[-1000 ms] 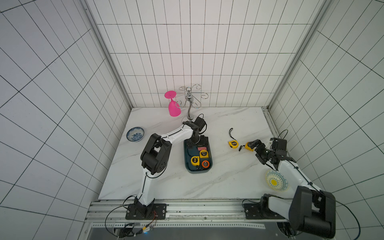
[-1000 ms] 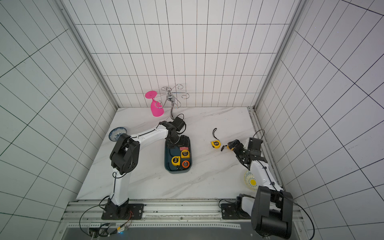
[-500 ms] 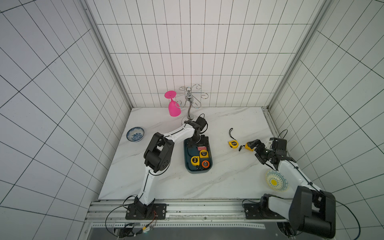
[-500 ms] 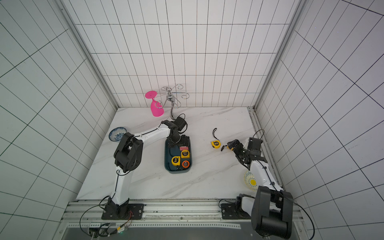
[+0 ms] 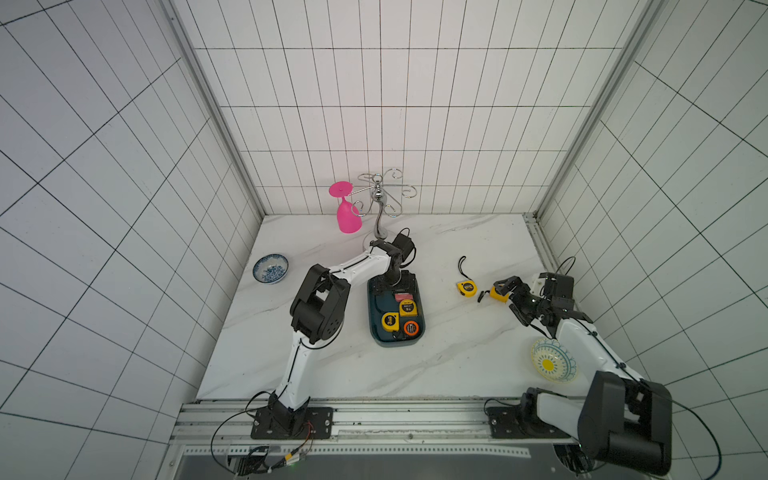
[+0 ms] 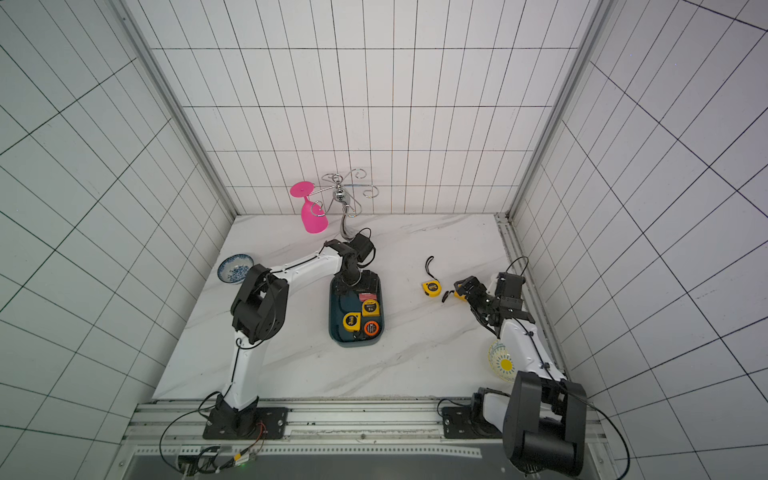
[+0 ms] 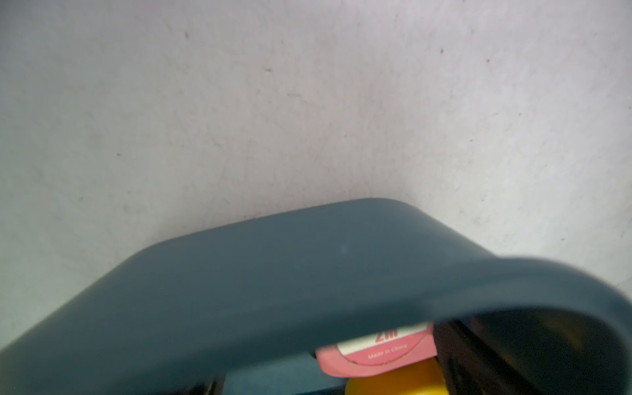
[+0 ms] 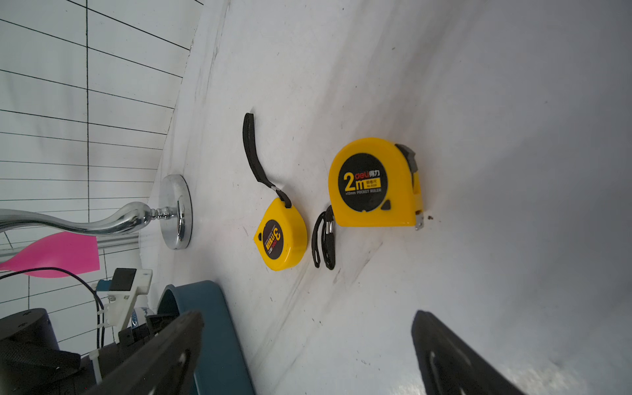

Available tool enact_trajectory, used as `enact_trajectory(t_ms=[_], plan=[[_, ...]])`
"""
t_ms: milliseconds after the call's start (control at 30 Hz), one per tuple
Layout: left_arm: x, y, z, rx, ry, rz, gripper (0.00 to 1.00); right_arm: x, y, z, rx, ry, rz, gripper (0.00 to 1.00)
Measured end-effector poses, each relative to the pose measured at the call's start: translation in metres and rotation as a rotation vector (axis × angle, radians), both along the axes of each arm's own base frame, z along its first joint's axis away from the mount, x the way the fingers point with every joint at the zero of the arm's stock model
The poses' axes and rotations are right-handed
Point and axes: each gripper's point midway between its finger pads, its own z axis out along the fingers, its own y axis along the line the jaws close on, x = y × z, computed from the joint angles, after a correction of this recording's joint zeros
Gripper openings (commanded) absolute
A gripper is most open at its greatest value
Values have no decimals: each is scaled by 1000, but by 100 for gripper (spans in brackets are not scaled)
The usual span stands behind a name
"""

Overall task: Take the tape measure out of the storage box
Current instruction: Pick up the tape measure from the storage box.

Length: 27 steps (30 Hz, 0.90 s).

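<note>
The white marble table (image 5: 436, 365) carried a teal storage box (image 5: 395, 342) near its middle. A yellow tape measure (image 5: 467, 288) lay to its right, with a second tape measure (image 5: 497, 292) just beside it. A blue bowl (image 5: 270, 269) sat near the left edge, a yellow bowl (image 5: 552, 365) at the right front, and a chrome stand (image 5: 379, 216) at the back.

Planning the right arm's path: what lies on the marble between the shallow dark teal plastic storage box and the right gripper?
In both top views, two yellow plastic tape measures: the 3m-labelled tape, then the 2m-labelled tape beside the right gripper.
</note>
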Motion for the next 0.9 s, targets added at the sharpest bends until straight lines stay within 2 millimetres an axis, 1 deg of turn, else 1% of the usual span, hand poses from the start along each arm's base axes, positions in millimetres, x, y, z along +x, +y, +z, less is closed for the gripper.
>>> enact_trajectory(t_ms=[300, 533, 700, 900], plan=[[2, 6, 0, 41, -16, 2, 92, 0, 0, 0, 1, 0, 0, 99], [2, 16, 1, 51, -17, 26, 91, 0, 1, 0, 5, 1, 1, 99], [1, 15, 2, 50, -17, 34, 92, 0, 2, 1, 5, 0, 4, 99], [-4, 5, 4, 45, -18, 37, 90, 0, 2, 1, 5, -1, 5, 99]])
